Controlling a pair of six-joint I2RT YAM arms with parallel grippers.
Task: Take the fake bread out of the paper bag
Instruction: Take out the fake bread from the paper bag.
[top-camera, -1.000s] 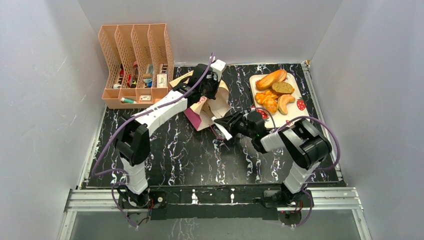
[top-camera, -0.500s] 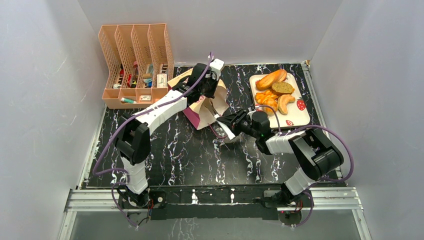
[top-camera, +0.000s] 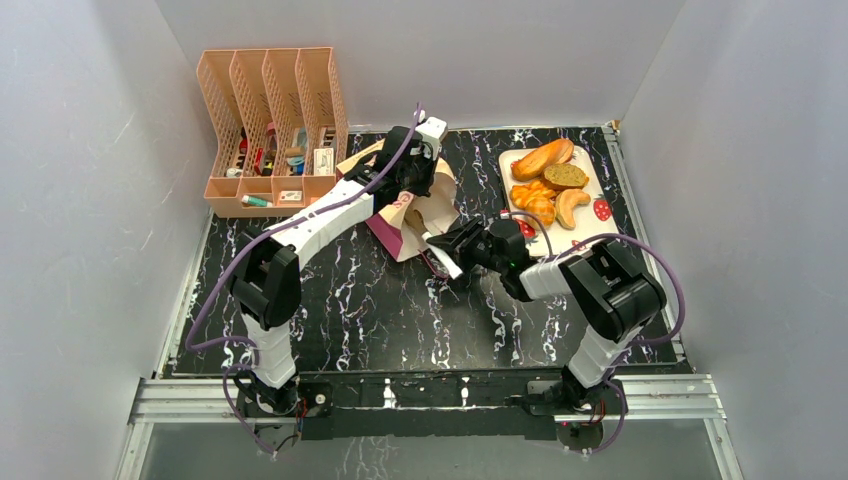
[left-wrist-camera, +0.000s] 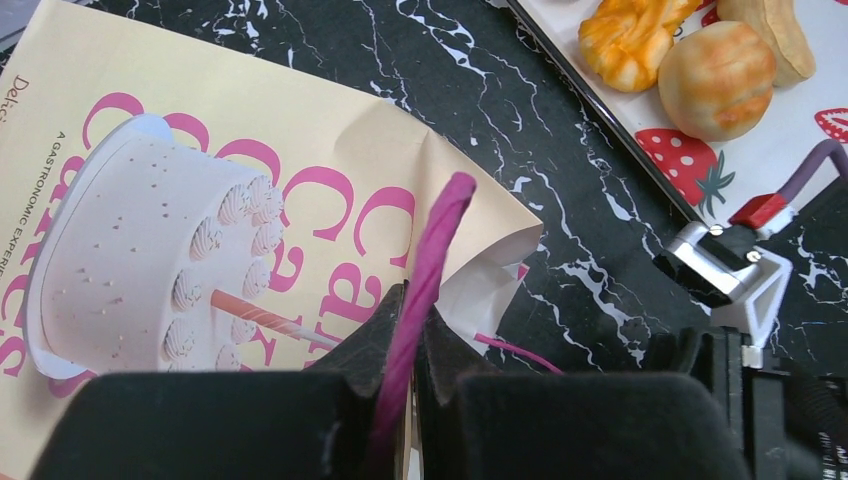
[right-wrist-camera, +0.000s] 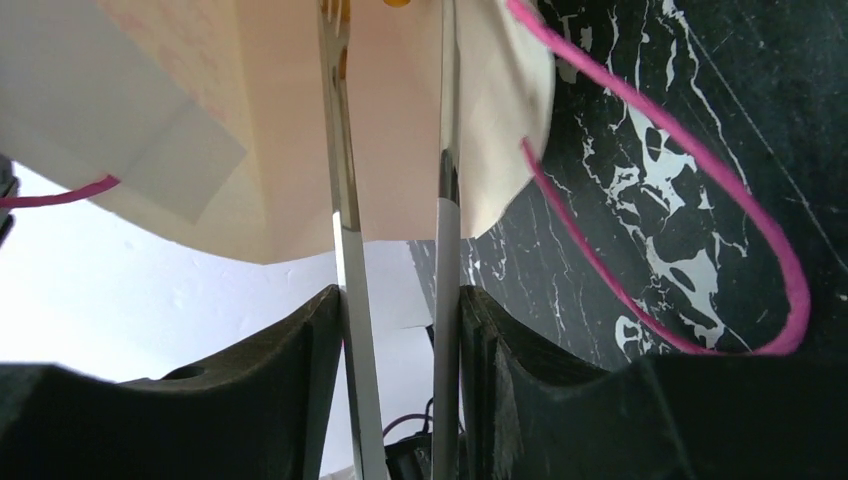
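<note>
The paper bag (top-camera: 415, 215) lies on its side mid-table, tan with a pink cake print (left-wrist-camera: 200, 200), its mouth facing the right arm. My left gripper (top-camera: 408, 188) is shut on the bag's pink string handle (left-wrist-camera: 432, 250) and holds the upper lip of the mouth up. My right gripper (top-camera: 468, 246) holds metal tongs (right-wrist-camera: 345, 200), whose two blades reach into the open mouth (right-wrist-camera: 300, 120). A small orange bit (right-wrist-camera: 398, 3) shows between the blade tips at the frame's top edge. The other pink handle (right-wrist-camera: 700, 200) loops on the table. No bread is gripped that I can see.
A white strawberry-print tray (top-camera: 592, 228) at the back right holds several fake breads (top-camera: 545, 180), and it also shows in the left wrist view (left-wrist-camera: 760, 150). The peach file rack (top-camera: 270, 130) stands at the back left. Grey walls enclose the black marble table (top-camera: 350, 310).
The right arm's elbow swung out to the right, then came back. Its gripper with the tongs stayed at the bag's mouth. The left arm has barely moved.
</note>
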